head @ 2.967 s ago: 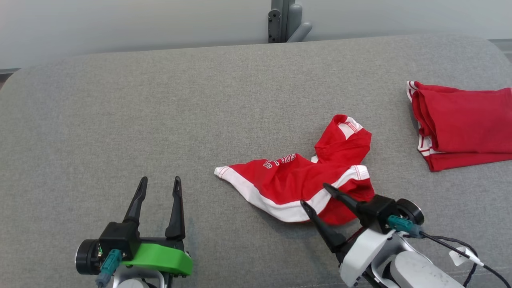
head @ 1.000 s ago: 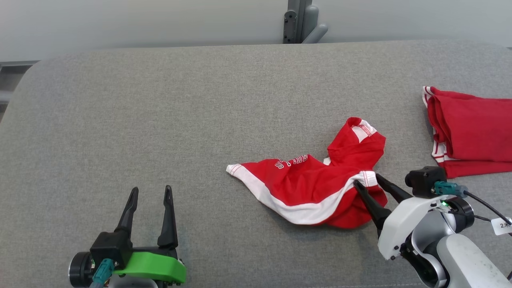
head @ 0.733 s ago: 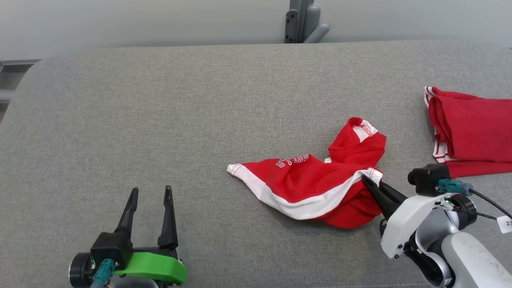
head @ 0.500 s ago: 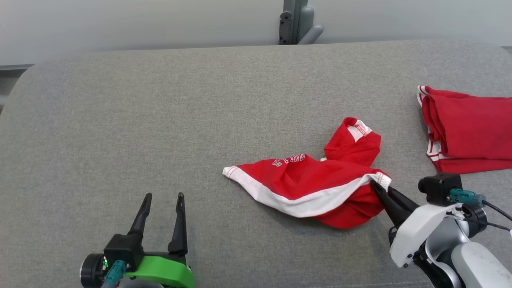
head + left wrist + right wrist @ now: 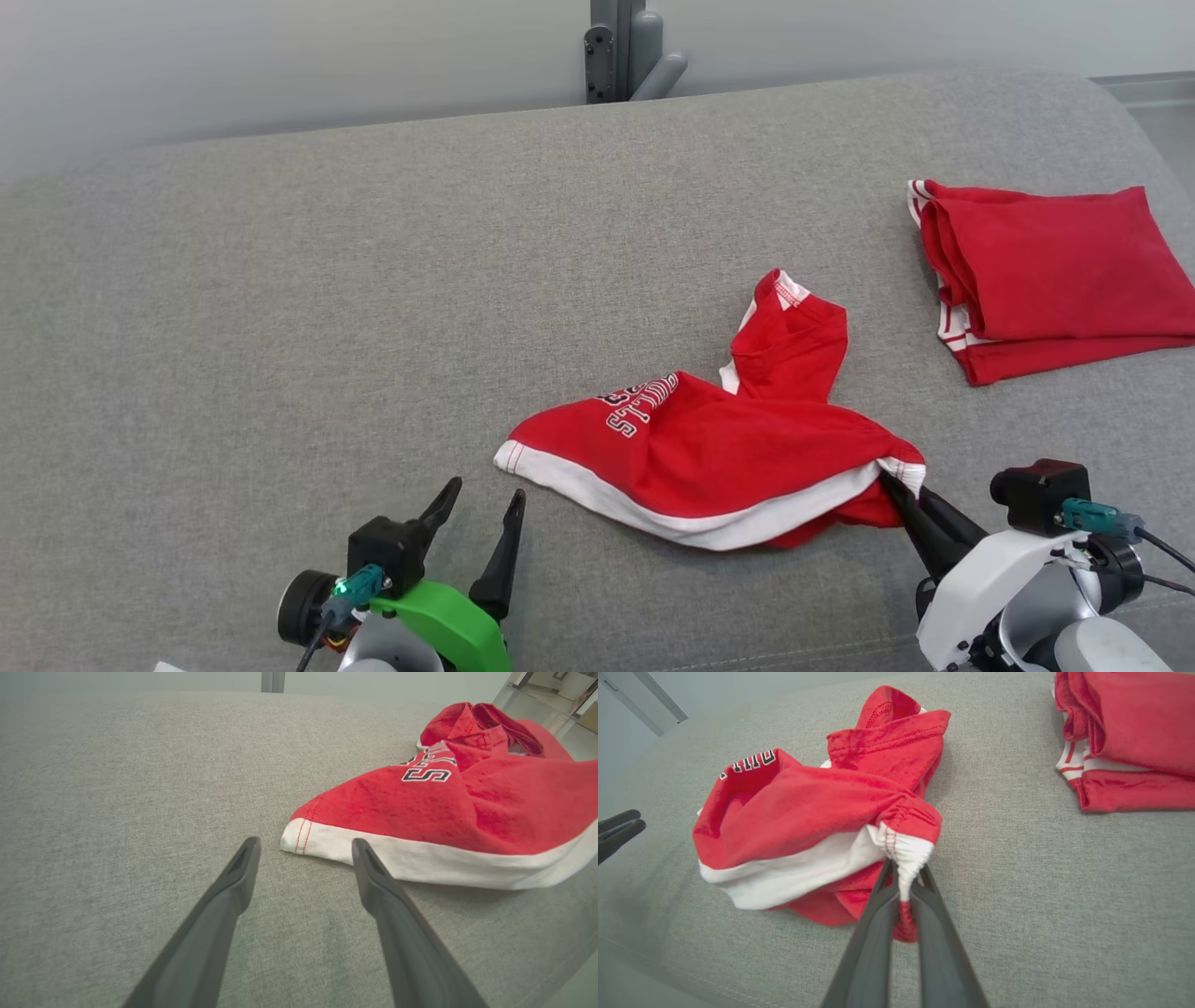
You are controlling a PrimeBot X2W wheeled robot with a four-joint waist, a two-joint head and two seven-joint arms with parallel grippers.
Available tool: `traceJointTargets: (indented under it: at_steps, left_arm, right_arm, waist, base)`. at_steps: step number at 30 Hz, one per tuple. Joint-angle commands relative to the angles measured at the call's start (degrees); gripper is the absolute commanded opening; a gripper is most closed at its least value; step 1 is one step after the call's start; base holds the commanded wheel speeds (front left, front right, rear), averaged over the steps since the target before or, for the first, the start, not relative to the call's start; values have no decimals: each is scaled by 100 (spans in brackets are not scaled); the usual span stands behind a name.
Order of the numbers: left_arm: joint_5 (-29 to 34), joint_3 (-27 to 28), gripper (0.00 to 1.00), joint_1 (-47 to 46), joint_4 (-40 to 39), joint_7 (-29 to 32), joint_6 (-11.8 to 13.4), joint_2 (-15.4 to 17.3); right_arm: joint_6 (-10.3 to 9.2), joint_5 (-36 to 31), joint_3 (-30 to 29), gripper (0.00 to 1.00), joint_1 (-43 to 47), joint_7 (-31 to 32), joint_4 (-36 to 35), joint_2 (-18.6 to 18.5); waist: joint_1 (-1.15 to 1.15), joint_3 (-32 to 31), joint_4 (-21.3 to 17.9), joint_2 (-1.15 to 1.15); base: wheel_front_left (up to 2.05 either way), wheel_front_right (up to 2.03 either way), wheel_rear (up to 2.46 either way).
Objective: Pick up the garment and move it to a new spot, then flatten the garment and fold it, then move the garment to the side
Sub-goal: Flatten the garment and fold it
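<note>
The garment (image 5: 728, 448) is a crumpled red shirt with a white hem band and lettering, lying right of the grey surface's middle. My right gripper (image 5: 894, 487) is shut on the bunched white hem at the garment's right corner (image 5: 903, 854), with cloth pinched between the fingers (image 5: 878, 914). My left gripper (image 5: 485, 499) stands open just in front of the garment's left hem corner (image 5: 299, 835), its fingers (image 5: 233, 891) apart over the bare surface and touching no cloth.
A folded red garment (image 5: 1046, 271) with white stripes lies at the far right (image 5: 1129, 742). The grey padded surface (image 5: 280, 299) stretches wide to the left. A grey post (image 5: 625, 56) stands behind the far edge.
My right gripper closed on the garment's right hem corner and pulled it toward the near edge, stretching the cloth. The left gripper came closer to the left hem corner. The camera shifted.
</note>
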Motion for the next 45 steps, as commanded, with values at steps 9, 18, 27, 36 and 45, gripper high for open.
traceJointTargets:
  at_steps: [9,18,27,36,45]
  left_arm:
    - [-639,-474,100,-756,856,19,-39,161]
    - [-1004,-789,100,-1343,1666,-170,-40,216]
    - [-1308,-1301,13,-1616,2119,-283,-42,186]
    - [-1470,-1303,0,-1625,1789,-484,-38,370]
    - [-1390,-493,0,-1120,277,-495,59,525]
  right_arm:
    - [-3,70,223,0,-380,-206,325,-33]
    - [-3,156,482,0,-699,-361,567,-46]
    - [-3,213,585,0,-862,-491,751,-43]
    - [-3,163,432,0,-904,-693,782,-31]
    - [-3,195,104,0,-946,-812,252,-85]
  waist:
    - [0,225,-235,0]
    - [0,404,-343,0]
    - [0,453,-394,0]
    - [0,383,-321,0]
    - [0,162,-167,0]
  base:
    - [0,0,0]
    - [0,0,0]
    - [0,0,0]
    - [0,0,0]
    - [0,0,0]
